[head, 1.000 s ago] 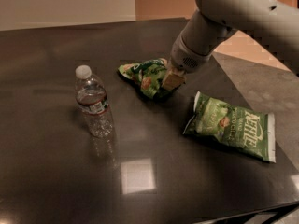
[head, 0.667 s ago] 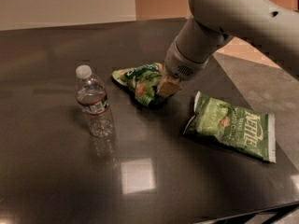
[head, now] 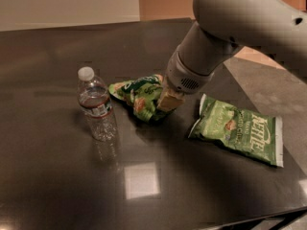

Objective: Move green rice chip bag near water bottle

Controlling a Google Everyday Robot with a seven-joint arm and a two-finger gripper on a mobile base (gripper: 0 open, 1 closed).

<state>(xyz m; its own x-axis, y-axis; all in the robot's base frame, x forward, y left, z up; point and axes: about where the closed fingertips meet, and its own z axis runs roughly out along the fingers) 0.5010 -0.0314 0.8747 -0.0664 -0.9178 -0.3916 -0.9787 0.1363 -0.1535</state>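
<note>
The green rice chip bag (head: 138,94), small and bright green with reddish chip pictures, lies crumpled on the dark table just right of the water bottle (head: 97,105). The bottle is clear with a white cap and stands upright at the left. My gripper (head: 168,101) comes down from the upper right and is at the bag's right end, shut on it. The grey arm hides the part of the bag behind the gripper. A small gap separates the bag from the bottle.
A larger, paler green chip bag (head: 240,130) with white lettering lies flat to the right of the gripper. The dark glossy table (head: 57,186) ends at a front edge near the bottom right, and a tan floor shows at the far right.
My gripper has moved left with the green rice chip bag, bringing it closer to the water bottle. The bottle and the larger bag have not moved.
</note>
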